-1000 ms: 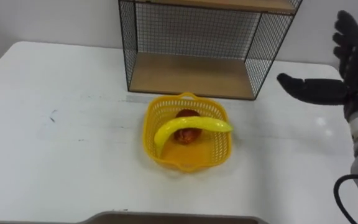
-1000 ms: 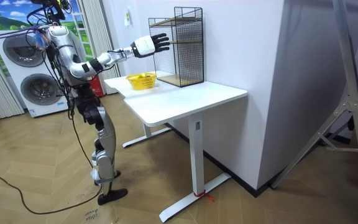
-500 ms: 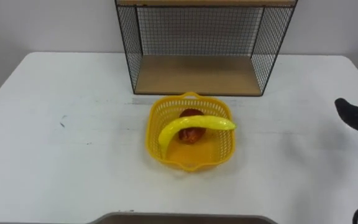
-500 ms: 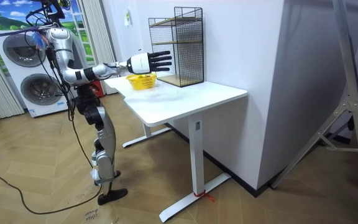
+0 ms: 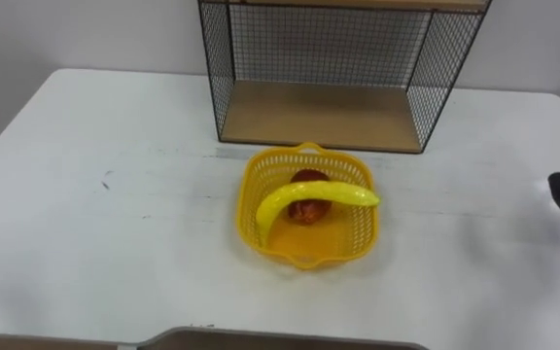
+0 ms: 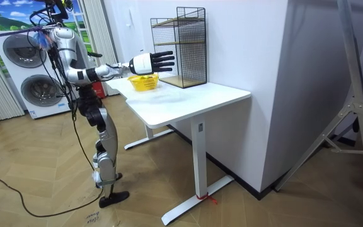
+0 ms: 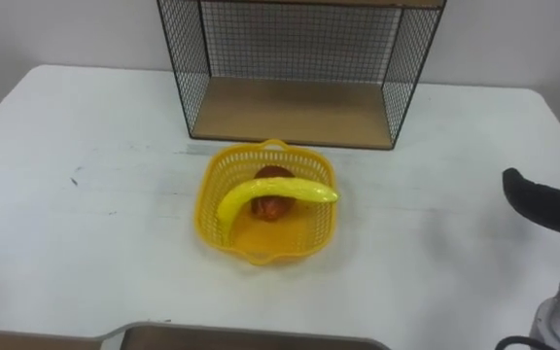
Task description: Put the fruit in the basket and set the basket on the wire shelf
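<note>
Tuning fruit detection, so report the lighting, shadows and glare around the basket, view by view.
Left eye view: even light on the table, a faint soft shadow under the basket, no glare patches. Right eye view: the same. Room view: table top bright white.

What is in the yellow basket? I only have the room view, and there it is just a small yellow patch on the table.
Observer: A banana lies across the basket, over a red fruit at its bottom.
Operator: Is the basket inside the shelf?
Observer: No, it stands on the table, just in front of the wire shelf.
Operator: Is the right hand touching it?
Observer: No, the right hand is off to the basket's right, apart from it.
</note>
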Available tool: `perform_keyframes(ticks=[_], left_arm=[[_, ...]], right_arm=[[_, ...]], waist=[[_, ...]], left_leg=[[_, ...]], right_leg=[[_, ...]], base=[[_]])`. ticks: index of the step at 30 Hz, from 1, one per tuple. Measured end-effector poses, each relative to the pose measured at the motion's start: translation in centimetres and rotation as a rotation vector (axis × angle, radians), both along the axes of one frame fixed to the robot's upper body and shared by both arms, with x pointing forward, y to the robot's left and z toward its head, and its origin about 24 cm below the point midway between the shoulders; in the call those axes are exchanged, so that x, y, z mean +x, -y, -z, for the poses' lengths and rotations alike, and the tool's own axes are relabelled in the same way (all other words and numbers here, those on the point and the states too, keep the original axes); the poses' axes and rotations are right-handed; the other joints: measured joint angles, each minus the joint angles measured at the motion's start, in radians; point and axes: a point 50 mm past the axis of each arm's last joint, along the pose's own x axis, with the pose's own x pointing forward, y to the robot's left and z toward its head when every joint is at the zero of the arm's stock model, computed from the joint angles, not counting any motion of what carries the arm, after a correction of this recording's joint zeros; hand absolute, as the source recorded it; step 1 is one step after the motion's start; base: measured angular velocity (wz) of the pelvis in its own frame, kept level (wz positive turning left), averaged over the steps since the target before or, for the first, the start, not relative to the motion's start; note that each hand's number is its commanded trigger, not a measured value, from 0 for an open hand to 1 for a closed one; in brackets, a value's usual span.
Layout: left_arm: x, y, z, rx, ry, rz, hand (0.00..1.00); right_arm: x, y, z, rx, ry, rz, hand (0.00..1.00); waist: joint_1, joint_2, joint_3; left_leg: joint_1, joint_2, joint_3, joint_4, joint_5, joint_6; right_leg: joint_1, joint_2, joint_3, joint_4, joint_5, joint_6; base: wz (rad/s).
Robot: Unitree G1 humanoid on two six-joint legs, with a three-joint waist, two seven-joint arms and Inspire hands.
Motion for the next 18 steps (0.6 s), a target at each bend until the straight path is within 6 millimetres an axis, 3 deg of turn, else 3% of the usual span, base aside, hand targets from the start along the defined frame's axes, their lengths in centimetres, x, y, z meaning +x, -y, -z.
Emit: perform_keyframes(ticks=[6, 11, 18], left_arm=[[2.8, 2.6, 1.2, -0.038, -0.047, 0.221, 0.00], [5.7, 6.4, 2.8, -0.127, -0.099, 0.566, 0.00], [7.6, 9.9, 5.5, -0.304, -0.161, 0.904, 0.00]], right_arm=[[0.6, -0.9, 1.4, 0.102, -0.017, -0.098, 0.00], [1.5, -3.3, 3.1, 0.207, -0.056, -0.247, 0.00], [2.5, -5.5, 4.6, 0.389, -0.056, -0.388, 0.00]], waist=[[-0.012, -0.003, 0.0047], [-0.020, -0.011, 0.0063], [-0.034, -0.011, 0.0072]], left_leg=[[-0.004, 0.000, -0.006, 0.003, 0.000, 0.000], [-0.004, 0.000, 0.007, 0.009, 0.000, 0.000], [0.005, 0.001, 0.018, 0.009, 0.000, 0.000]], right_leg=[[-0.002, 0.000, -0.007, 0.002, 0.000, 0.000], [-0.008, -0.001, -0.003, 0.002, 0.000, 0.000], [-0.003, 0.000, 0.011, 0.002, 0.000, 0.000]], base=[[0.03], [-0.04], [-0.05]])
